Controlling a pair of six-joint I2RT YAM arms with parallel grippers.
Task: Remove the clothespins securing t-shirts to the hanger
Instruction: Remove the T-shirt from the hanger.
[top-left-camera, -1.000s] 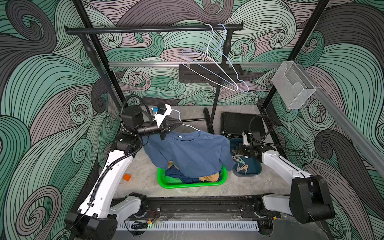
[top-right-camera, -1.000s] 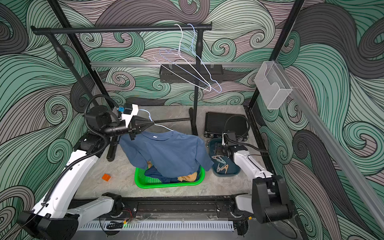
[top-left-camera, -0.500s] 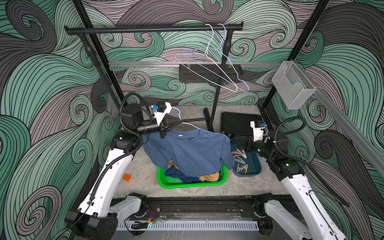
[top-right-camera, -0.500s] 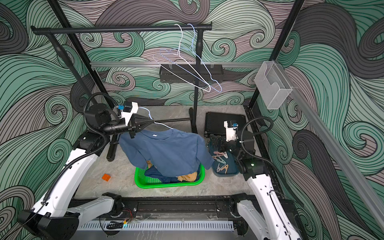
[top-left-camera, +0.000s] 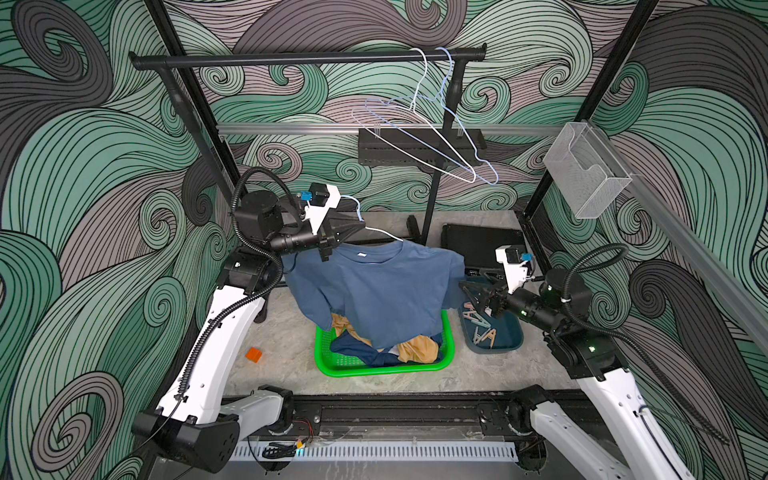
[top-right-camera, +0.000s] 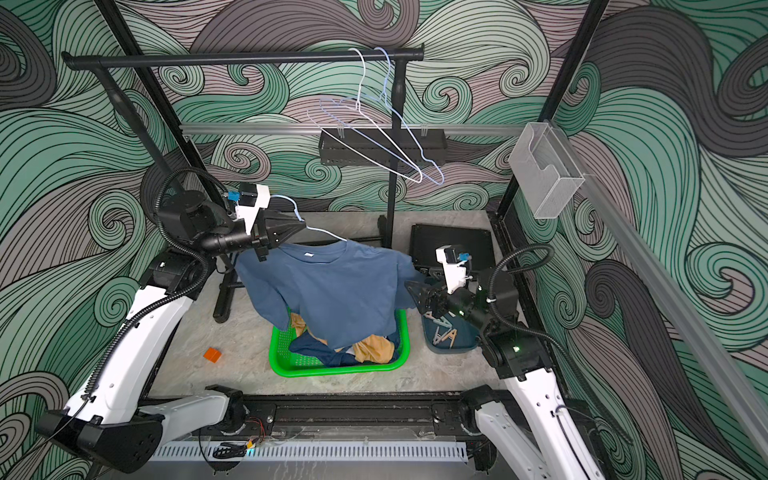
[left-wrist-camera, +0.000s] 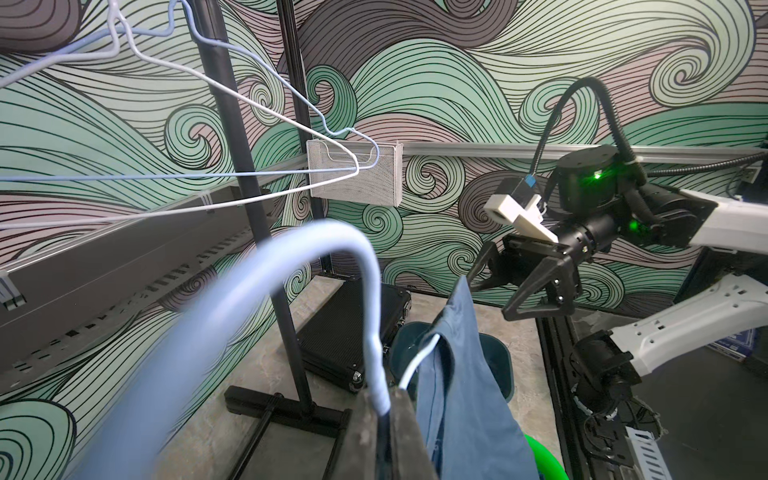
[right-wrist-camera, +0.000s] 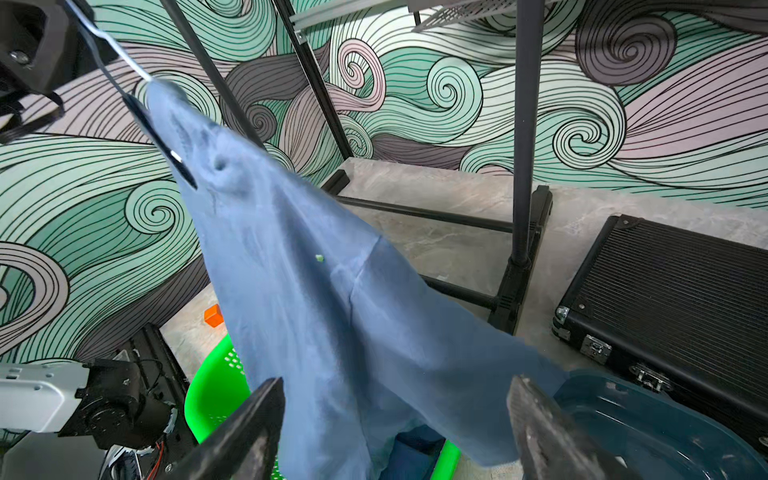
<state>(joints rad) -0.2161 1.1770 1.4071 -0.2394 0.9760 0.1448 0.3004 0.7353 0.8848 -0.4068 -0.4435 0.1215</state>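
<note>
Over the green basket (top-left-camera: 374, 371) at mid-floor: blue t-shirt (top-left-camera: 386, 291) draped on a pale wire hanger (left-wrist-camera: 324, 232), hem sagging into the basket. At 10 o'clock of the shirt, left gripper (top-left-camera: 360, 227) pinched shut on the hanger's neck, just below the hook; from the left wrist, fingers (left-wrist-camera: 409, 440) pressed flat either side of the wire. At 3 o'clock of the shirt, right gripper (top-left-camera: 466, 296) with jaws spread wide, holding nothing, tips just beside the sleeve; touching or apart, cannot tell. From the right wrist, sleeve hanging between the two fingers (right-wrist-camera: 249, 428). Down in the basket, under the blue hem: navy t-shirt (top-left-camera: 357, 351) and mustard t-shirt (top-left-camera: 419, 349), crumpled together. At 3 o'clock of the basket, just beside it: teal tray (top-left-camera: 494, 350) with several clothespins (top-left-camera: 478, 324) lying loose inside. At 12 o'clock of the tray, black case (top-left-camera: 478, 245) flat on the floor. At 9 o'clock of the basket, well apart, small orange block (top-left-camera: 254, 354). High at 12 o'clock, black rail (top-left-camera: 291, 60) with two empty hangers (top-left-camera: 470, 178) hooked near its 3 o'clock end.
</note>
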